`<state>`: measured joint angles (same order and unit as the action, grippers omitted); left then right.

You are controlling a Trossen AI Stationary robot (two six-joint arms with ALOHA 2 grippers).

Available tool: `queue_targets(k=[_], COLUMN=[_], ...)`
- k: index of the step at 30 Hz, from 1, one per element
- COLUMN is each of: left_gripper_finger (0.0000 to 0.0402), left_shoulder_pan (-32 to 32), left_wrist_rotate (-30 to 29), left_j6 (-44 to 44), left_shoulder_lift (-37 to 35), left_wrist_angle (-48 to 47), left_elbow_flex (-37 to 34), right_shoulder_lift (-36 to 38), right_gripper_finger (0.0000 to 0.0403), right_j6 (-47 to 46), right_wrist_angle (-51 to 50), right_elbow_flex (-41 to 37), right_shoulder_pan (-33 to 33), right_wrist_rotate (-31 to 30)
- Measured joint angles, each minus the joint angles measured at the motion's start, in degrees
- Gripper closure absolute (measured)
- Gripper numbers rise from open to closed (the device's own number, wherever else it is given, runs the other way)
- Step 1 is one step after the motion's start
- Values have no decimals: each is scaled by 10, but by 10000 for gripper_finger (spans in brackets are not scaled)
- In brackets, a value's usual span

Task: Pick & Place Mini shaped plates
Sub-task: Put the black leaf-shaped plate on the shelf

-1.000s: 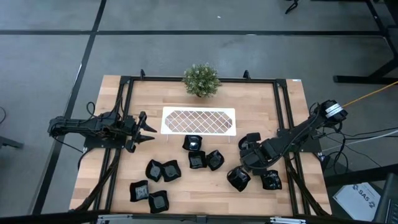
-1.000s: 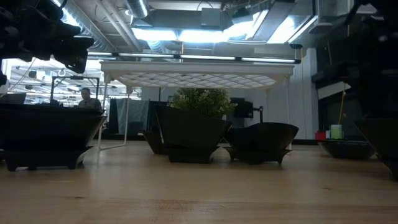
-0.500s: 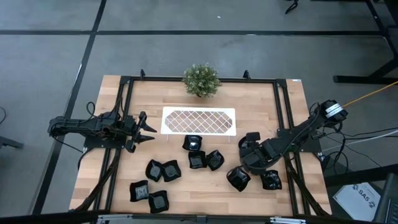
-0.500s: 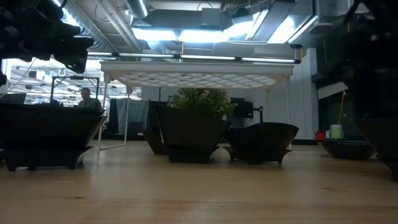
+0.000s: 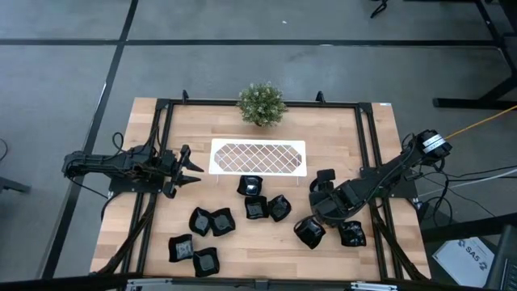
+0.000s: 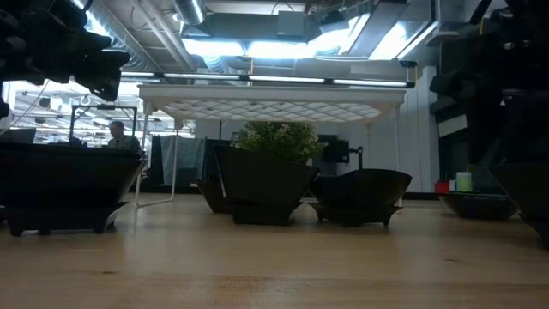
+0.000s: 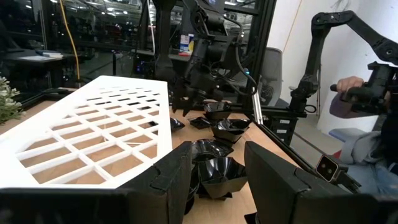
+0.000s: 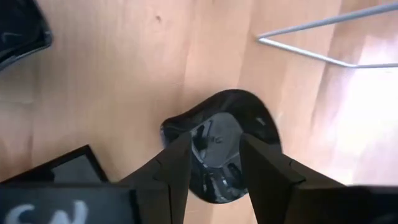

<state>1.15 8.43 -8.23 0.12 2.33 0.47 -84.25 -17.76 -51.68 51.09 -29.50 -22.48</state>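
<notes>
High view: the white tray (image 5: 258, 157) is the landmark, and everything is placed from it.
Left gripper (image 5: 192, 168): just left of the tray, above the wood, fingers part open and holding nothing.
Mini shaped plates (image 5: 211, 221): scattered on the table below the tray, from lower left to lower right.
Right gripper (image 5: 325, 183): just right of the tray's lower corner, fingers part open, both above a plate (image 8: 225, 144), not yet around it.
How a plate handles: it looks small, light, hard and shiny, so probably slippery and easy to chip.
Where to hold: pinch across the raised rim, gently.
</notes>
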Motion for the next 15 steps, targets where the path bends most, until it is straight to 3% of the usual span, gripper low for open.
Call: queue_targets(k=[8,15], left_gripper_finger=[258,258], left_shoulder_pan=[0,0], left_wrist_rotate=[0,0], left_j6=[0,0], left_shoulder_lift=[0,0], left_wrist_angle=[0,0], left_elbow_flex=[0,0], right_shoulder_lift=[0,0], right_gripper_finger=[267,267], right_j6=[-25,-15], right_wrist_angle=[1,-4], right_elbow_flex=[0,0], right_shoulder_pan=[0,0], right_wrist_rotate=[-33,4])
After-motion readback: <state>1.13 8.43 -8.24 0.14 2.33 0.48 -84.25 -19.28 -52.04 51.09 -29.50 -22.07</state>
